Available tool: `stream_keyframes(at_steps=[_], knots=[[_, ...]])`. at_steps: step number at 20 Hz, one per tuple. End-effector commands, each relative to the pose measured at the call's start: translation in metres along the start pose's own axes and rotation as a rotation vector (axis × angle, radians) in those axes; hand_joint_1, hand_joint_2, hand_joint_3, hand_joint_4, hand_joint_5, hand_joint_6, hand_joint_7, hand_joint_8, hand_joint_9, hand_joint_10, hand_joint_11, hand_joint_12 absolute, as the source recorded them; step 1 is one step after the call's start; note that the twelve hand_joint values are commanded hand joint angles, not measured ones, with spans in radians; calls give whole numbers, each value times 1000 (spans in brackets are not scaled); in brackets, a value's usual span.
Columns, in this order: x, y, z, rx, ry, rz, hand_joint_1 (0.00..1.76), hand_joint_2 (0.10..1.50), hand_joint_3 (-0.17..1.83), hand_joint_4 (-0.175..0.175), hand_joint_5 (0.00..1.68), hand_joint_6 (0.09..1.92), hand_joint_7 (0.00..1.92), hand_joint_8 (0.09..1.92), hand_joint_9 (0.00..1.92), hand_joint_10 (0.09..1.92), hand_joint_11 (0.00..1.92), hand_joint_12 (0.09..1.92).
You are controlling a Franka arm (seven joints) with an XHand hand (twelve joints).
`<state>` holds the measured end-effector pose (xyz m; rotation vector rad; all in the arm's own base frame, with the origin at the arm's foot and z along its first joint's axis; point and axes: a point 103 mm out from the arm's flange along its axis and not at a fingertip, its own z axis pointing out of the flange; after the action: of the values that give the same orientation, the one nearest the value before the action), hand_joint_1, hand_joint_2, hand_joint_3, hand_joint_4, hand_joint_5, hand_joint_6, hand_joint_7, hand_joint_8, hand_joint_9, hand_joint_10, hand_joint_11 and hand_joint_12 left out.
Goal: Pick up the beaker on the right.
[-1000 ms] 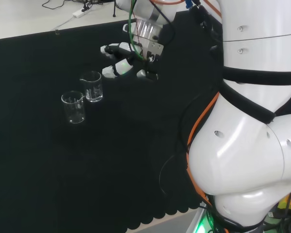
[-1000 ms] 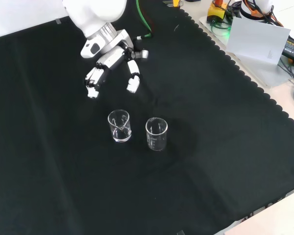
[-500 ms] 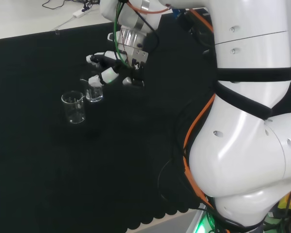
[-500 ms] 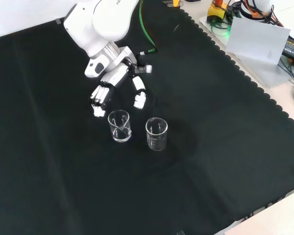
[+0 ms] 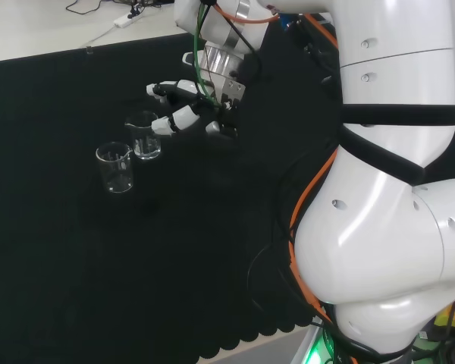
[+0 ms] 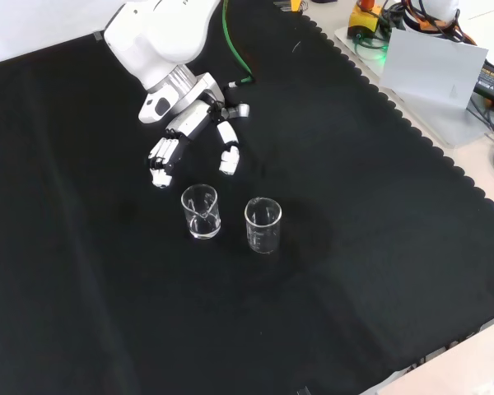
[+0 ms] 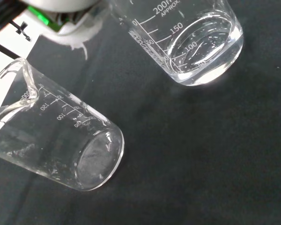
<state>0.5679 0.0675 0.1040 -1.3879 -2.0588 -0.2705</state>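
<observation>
Approaching the beaker is the step in hand: the hand (image 6: 189, 136) hangs above the table (image 6: 354, 247) with fingers (image 6: 160, 156) and thumb (image 6: 228, 158) spread wide and holding nothing. Two clear beakers stand upright and apart just ahead of the fingertips. In the head view the right beaker (image 5: 145, 135) stands directly in front of the fingers, just beside them; in the front view this same vessel is the left one (image 6: 201, 211), below the gap between fingers and thumb. The other beaker (image 5: 115, 167) lies beyond it, further from the palm in the head view, and off to the thumb side in the front view (image 6: 263, 225). To do the step well, lower the hand so that the fingers pass on one side of the near beaker and the thumb on the other, keeping the spread until the wall sits between them. Keep the thumb out of the space toward the second beaker, since contact there would likely tip or slide it. Close only once the palm is level with the mid-wall, not the rim; clear glass probably slips if pinched near the lip. The near beaker holds some clear liquid; the other appears empty.
</observation>
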Motion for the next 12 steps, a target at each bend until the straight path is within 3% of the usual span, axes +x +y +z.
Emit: stream_keyframes(at_steps=[1,12], knots=[[11,13,11,-3,3,-1,842,500,664,-27,182,87,87,490,197,600,0,1038],[-8,14,19,-46,61,-27,845,499,661,-27,175,87,96,492,203,602,0,1029]])
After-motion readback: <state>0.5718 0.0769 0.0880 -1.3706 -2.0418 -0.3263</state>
